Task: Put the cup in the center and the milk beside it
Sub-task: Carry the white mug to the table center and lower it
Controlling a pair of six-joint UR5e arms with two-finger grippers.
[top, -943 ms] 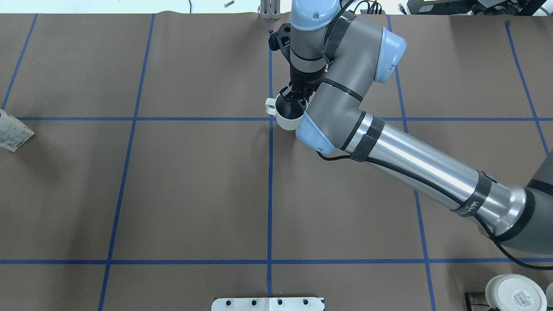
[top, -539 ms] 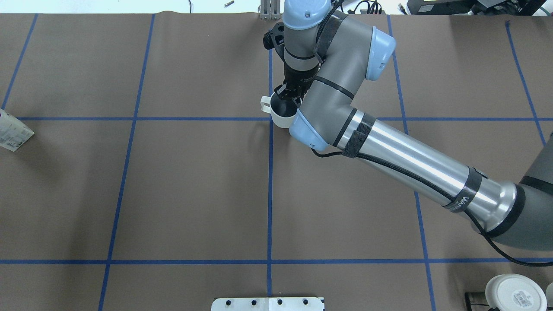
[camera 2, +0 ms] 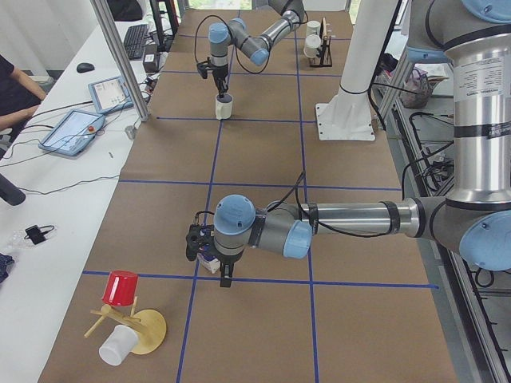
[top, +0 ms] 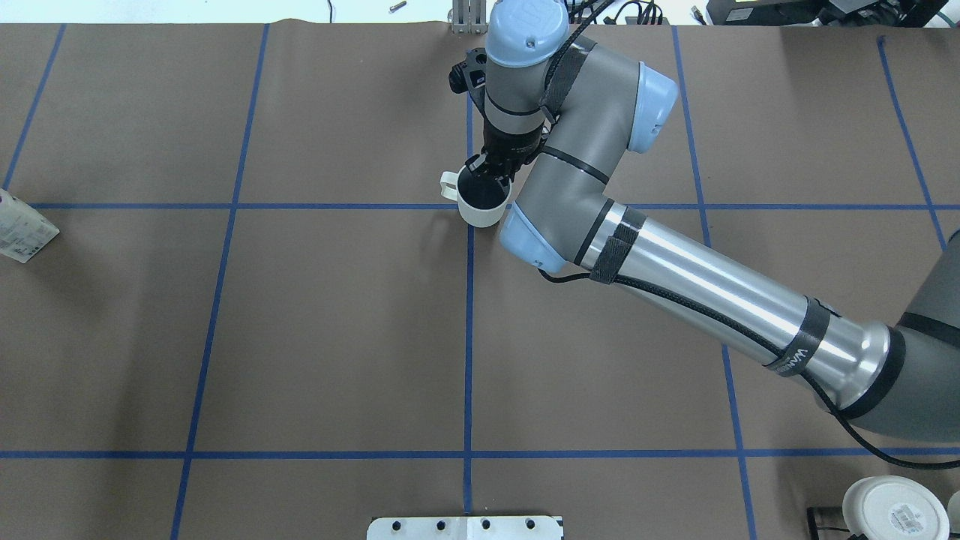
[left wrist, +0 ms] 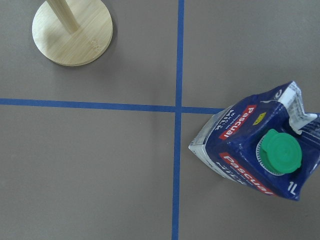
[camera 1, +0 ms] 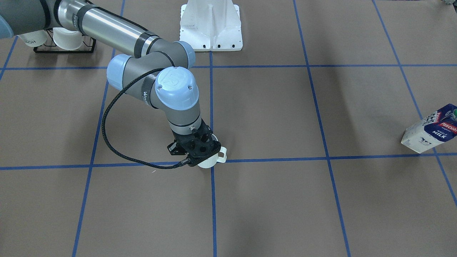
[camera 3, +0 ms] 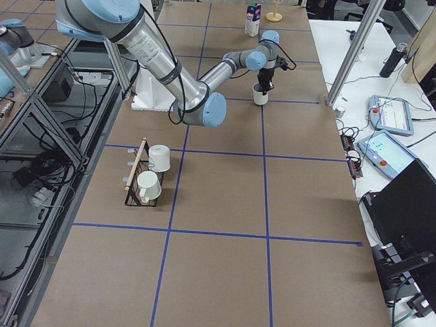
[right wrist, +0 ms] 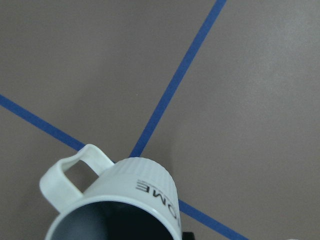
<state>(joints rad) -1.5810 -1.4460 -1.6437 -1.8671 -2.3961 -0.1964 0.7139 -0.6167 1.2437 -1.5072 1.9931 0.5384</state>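
Overhead exterior view: right tool [top: 491,171] pinched shut on the rim of the cup [top: 480,206], mid-table where the blue tape lines [top: 469,255] cross (contact with the surface unclear). The milk [top: 21,229] sits by the table's left edge; left tool [camera 2: 215,267]: opening cannot be told. Early release may topple the cup.

Bright, even light from above in every view. Counter [top: 337,337] matte, no glare. Shadows soft and pale: a blurred patch beside the milk [camera 1: 430,134], faint wide bands elsewhere. White sheen along the right arm's steel tube [top: 712,296]. Cup [right wrist: 125,200] slightly soft close up. In the side views, post [camera 2: 120,60] leans near the edge.
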